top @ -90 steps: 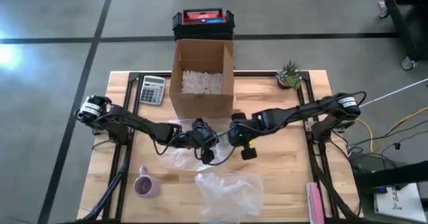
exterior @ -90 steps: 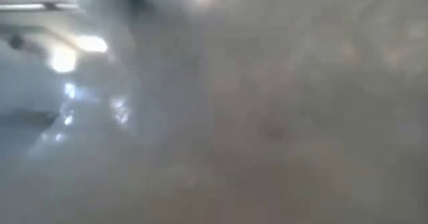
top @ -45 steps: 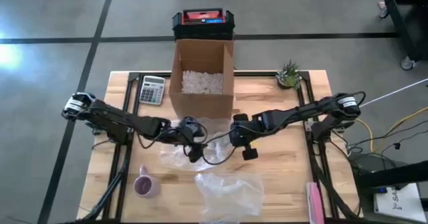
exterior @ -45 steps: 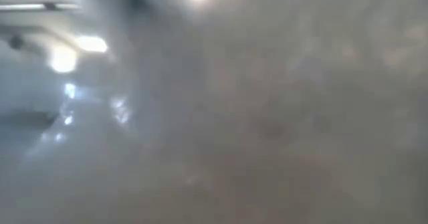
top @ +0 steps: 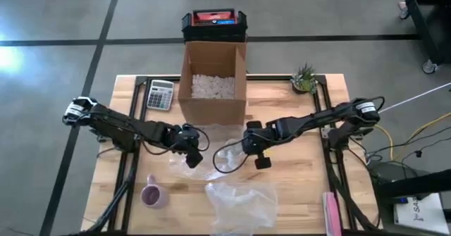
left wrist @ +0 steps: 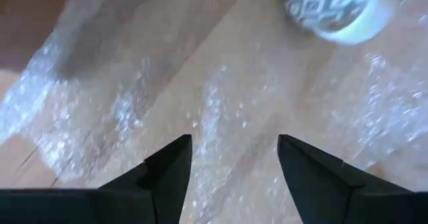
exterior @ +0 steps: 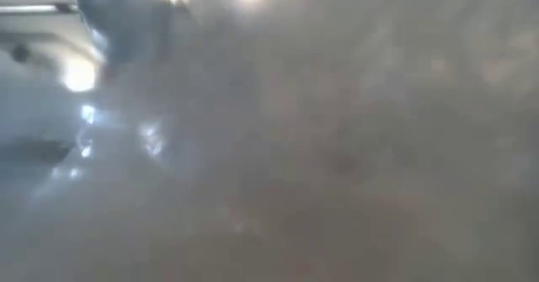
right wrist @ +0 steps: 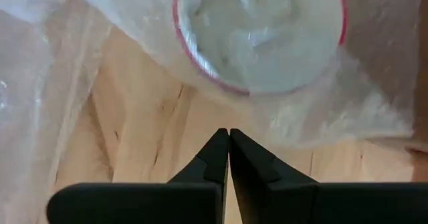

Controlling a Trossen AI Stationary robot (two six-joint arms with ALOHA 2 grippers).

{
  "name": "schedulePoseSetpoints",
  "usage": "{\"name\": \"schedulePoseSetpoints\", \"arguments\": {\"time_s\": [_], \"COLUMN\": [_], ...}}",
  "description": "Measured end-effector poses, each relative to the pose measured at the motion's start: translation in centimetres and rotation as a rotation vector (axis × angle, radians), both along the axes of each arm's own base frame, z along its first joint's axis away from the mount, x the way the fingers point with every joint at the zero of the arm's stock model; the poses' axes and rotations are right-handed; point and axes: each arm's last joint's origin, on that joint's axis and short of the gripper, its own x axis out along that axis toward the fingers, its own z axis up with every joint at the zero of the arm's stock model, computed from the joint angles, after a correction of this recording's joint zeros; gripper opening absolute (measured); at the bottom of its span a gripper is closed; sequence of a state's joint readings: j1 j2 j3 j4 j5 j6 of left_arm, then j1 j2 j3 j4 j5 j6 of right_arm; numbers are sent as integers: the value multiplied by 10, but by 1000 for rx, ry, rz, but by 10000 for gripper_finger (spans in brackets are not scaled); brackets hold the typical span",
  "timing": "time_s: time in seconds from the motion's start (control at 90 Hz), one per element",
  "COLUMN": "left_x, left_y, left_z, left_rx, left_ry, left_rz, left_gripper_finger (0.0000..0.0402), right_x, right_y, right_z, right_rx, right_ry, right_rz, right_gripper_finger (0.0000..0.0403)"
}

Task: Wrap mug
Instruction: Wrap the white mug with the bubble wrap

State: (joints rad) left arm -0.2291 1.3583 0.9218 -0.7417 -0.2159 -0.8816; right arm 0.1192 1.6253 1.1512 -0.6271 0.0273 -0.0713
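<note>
Pale plank table (top: 296,187) strewn with crinkled clear bubble wrap (top: 239,202) holding a round red-rimmed mug (right wrist: 259,33) near centre, right gripper (right wrist: 229,158) beside it with jaws pressed together, left gripper (left wrist: 234,164) spread wide over wrap.

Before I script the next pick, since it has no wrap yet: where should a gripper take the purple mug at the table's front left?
Probably by the rim, coming straight down. The purple mug stands upright with its mouth open to the overhead camera and its handle toward the table's back edge, so one finger could go inside the wall, away from the handle. Left gripper is nearest.
</note>
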Motion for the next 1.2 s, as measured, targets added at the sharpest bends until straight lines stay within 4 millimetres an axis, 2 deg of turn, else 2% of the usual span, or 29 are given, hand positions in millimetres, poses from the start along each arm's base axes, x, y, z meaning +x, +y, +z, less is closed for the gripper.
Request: {"name": "schedulePoseSetpoints", "arguments": {"time_s": [0.222,0.333,0.6,0.744,0.844,0.956,1.056,1.2], "left_x": [-5,-8,-16,-20,-24,-24,-21,-8], "left_y": [1,2,3,4,5,5,4,-5], "left_z": [-7,-13,-53,-80,-94,-100,-98,-78], "left_rx": [6,9,40,28,23,11,5,10], "left_ry": [87,156,325,288,239,181,152,64], "left_rz": [33,53,66,71,77,87,71,19], "left_gripper_finger": [191,187,176,162,136,78,17,5], "right_x": [-6,-8,-8,-8,-7,-5,-4,-1], "right_y": [-1,-1,-1,-1,-1,-1,0,0], "right_z": [-19,-21,-22,-22,-24,-26,-26,-26], "right_rx": [5,5,5,5,9,11,11,18], "right_ry": [-4,-2,-2,-3,-31,-71,-100,-139], "right_rz": [-10,-9,-10,-10,-10,-3,3,0], "right_gripper_finger": [0,0,0,0,0,0,0,0]}}
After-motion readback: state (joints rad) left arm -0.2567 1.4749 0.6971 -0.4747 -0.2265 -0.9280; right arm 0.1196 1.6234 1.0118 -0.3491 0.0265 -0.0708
